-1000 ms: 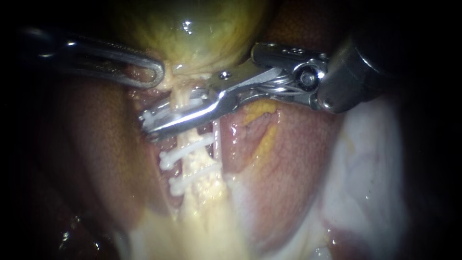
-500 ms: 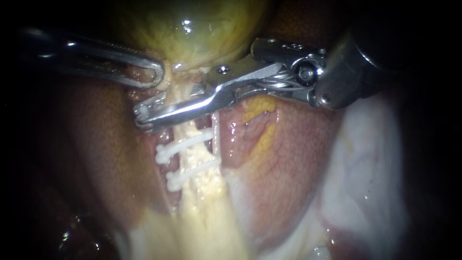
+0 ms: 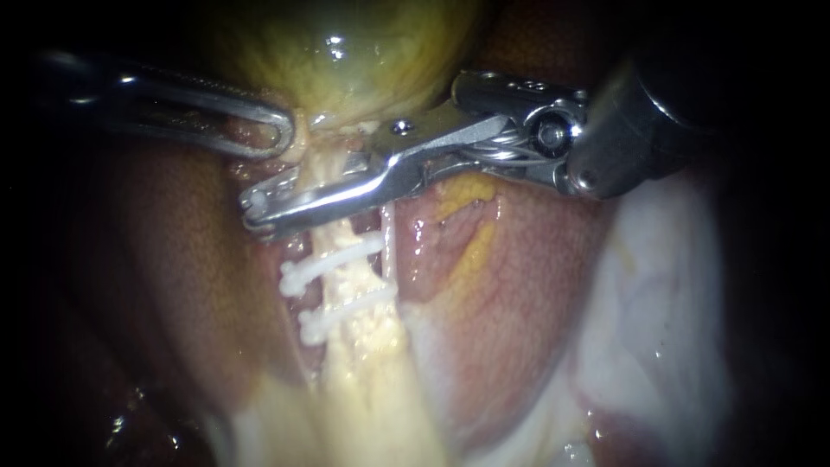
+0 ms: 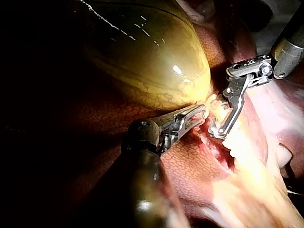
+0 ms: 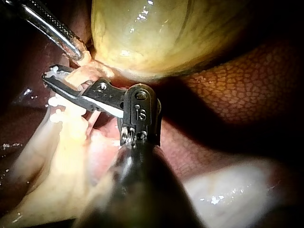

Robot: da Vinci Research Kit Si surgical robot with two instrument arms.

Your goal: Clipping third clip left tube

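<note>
The pale left tube [image 3: 346, 238] runs down from the yellow-green gallbladder [image 3: 346, 60]. Two white clips [image 3: 333, 259] [image 3: 346, 304] cross it. Just above them my right instrument [image 3: 258, 210] lies across the tube with its long jaws shut on it, and a white clip shows at the jaw tips. In the right wrist view the jaws [image 5: 50, 78] close on the same pale strand. My left instrument [image 3: 290, 137] is shut on tissue at the gallbladder's neck, right above the tube; the left wrist view shows its jaws [image 4: 199, 114] closed there.
A thin pale strand [image 3: 387, 251] runs beside the clipped tube on its right. Red-brown liver [image 3: 173, 259] lies on both sides, with a yellow patch [image 3: 471, 251] and whitish tissue [image 3: 657, 303] farther right.
My right instrument's jaws have moved up a little together with the tube and are shut around it. The left instrument has kept its hold.
</note>
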